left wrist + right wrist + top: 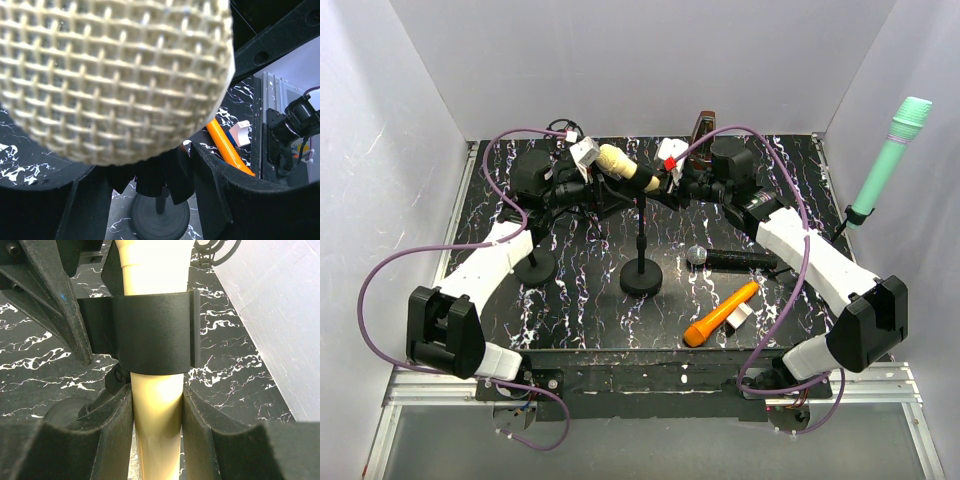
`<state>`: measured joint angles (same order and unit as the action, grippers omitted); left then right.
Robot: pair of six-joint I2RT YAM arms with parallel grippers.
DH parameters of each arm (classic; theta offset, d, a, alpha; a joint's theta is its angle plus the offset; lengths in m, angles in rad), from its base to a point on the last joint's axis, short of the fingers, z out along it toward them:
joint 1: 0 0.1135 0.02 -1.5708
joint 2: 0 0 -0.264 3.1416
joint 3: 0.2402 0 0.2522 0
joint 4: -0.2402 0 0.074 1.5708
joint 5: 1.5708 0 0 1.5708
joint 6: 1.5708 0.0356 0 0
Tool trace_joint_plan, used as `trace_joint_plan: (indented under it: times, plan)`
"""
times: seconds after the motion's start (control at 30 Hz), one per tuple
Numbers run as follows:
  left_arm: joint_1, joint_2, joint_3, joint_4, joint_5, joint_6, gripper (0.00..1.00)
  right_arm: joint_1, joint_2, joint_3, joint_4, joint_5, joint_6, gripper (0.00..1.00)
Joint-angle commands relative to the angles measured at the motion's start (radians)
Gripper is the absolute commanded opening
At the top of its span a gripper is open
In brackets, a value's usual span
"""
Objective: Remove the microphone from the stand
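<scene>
fingers on the right (114,440) clamp the microphone (155,432); left fingers (235,202) blurred, grip unclear

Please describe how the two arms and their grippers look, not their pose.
The left arm and the right arm look alike: white link shells joined by boxy black joints. A purple cable loops along each. The gripper fingers are black. A small red piece sits on the right wrist.

The black, white-veined tabletop (585,310) carries a black round-based microphone stand (641,274) at its middle, a second round black base (534,266) toward the left edge, a black silver-headed microphone (730,259) lying right of centre, and an orange microphone (720,314) nearer the near edge.
</scene>
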<state>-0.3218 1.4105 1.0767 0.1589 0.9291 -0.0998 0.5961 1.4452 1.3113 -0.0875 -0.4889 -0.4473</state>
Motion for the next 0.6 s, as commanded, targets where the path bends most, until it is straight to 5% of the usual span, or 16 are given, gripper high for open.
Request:
trace_joint_plan:
  times: [0.0,0.3,0.33,0.37,0.4,0.57]
  plan:
    - [0.000,0.011,0.028,-0.016,0.047,0.043,0.02,0.002,-0.006,0.022,-0.012,0.015,0.024,0.01]
    - [0.010,-0.016,0.006,-0.062,0.036,0.071,0.00,-0.002,0.009,0.112,0.014,0.047,0.079,0.01]
    - [0.010,-0.016,0.005,-0.061,0.034,0.063,0.06,-0.002,0.011,0.109,0.012,0.041,0.076,0.01]
    - [0.010,-0.016,0.005,-0.052,0.027,0.046,0.33,-0.002,0.009,0.105,0.008,0.030,0.073,0.01]
    - [0.009,-0.015,0.005,-0.032,0.024,0.023,0.48,-0.002,0.007,0.097,0.003,0.024,0.073,0.01]
    - [0.007,0.011,0.017,0.011,0.020,-0.029,0.59,-0.001,0.004,0.077,-0.008,0.016,0.076,0.01]
